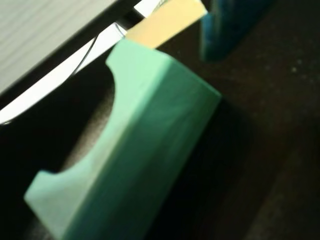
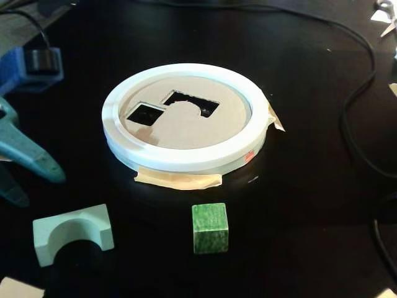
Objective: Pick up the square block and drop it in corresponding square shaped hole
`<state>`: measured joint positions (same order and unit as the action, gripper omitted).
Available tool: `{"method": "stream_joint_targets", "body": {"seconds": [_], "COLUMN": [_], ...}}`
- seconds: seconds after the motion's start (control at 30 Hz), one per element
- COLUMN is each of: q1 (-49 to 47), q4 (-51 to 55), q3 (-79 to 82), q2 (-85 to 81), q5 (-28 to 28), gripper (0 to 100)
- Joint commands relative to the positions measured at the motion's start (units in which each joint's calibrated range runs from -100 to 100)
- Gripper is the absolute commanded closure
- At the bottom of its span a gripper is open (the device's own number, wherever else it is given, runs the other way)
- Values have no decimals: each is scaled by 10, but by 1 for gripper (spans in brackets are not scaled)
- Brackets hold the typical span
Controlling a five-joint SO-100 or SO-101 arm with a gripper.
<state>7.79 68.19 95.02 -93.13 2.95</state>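
Wrist view: pale green arch block point(image 1: 135, 150) fills the frame on the dark worktop point(image 1: 270, 125); hand unseen, open and empty. Fixed view: green square block point(image 2: 210, 228) stands just before the white-rimmed sorter point(image 2: 186, 158), square hole point(image 2: 146, 114) empty. Approach should centre squarely over the cube.
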Motion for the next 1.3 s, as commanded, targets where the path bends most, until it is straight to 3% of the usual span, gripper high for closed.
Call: {"method": "stream_joint_targets", "body": {"seconds": [0.0, 1.27], "q1": [12, 13], "q4": [-6, -16], "q3": [-2, -3], "q2": [-8, -8], "q5": [0, -2], "gripper": [0, 0]}}
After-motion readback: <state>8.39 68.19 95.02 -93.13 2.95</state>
